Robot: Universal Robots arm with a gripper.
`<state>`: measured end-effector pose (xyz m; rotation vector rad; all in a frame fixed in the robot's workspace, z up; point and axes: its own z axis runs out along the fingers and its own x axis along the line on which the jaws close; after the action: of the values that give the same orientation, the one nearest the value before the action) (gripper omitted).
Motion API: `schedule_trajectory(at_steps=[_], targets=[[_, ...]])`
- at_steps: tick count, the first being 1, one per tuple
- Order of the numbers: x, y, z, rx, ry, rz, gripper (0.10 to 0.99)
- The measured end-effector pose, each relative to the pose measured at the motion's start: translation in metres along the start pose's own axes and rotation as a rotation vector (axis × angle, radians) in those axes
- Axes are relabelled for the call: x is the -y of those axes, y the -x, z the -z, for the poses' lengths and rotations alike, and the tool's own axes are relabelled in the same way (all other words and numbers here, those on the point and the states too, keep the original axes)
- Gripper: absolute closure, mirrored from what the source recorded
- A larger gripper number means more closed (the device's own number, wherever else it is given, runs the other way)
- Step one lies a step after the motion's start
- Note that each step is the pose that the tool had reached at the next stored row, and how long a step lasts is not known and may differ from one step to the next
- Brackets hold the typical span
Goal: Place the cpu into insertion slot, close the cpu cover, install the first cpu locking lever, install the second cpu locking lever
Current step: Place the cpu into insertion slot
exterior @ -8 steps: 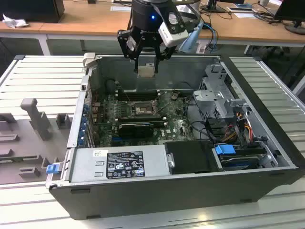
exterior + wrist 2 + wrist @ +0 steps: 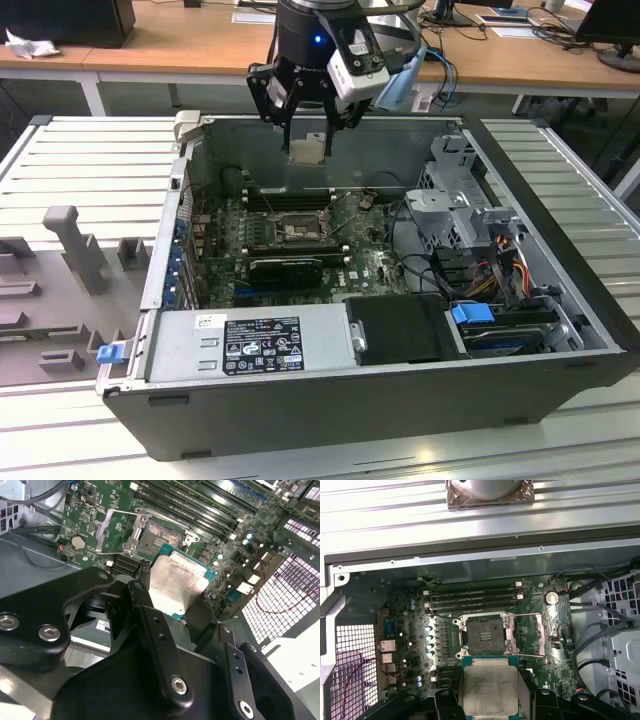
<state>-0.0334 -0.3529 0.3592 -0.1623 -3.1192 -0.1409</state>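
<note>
My gripper (image 2: 306, 142) hangs above the open computer case and is shut on the cpu (image 2: 306, 151), a small pale silver square chip. Both wrist views show the cpu (image 2: 177, 586) (image 2: 490, 686) clamped by its edges between the black fingers (image 2: 144, 605). The insertion slot (image 2: 296, 229) (image 2: 485, 635) (image 2: 156, 538) lies uncovered on the green motherboard, well below the chip, with its pale contact field showing. The cpu cover (image 2: 532, 635) (image 2: 118, 529) is swung open and lies beside the socket. Thin wire locking levers (image 2: 526, 614) stand released beside it.
Long black memory slots (image 2: 472, 600) run along one side of the socket. A black ridged card (image 2: 285, 268), the power supply (image 2: 250, 345), a drive cage (image 2: 462, 208) and cables (image 2: 505, 265) fill the case. Grey fixtures (image 2: 75, 250) stand on the slatted table at the exterior view's left.
</note>
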Motion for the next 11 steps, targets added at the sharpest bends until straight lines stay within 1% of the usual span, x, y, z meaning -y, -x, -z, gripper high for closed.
schedule_trajectory(at_steps=[11], targets=[[0.0001,0.0001,-0.001,0.0,0.0,-0.003,0.557]])
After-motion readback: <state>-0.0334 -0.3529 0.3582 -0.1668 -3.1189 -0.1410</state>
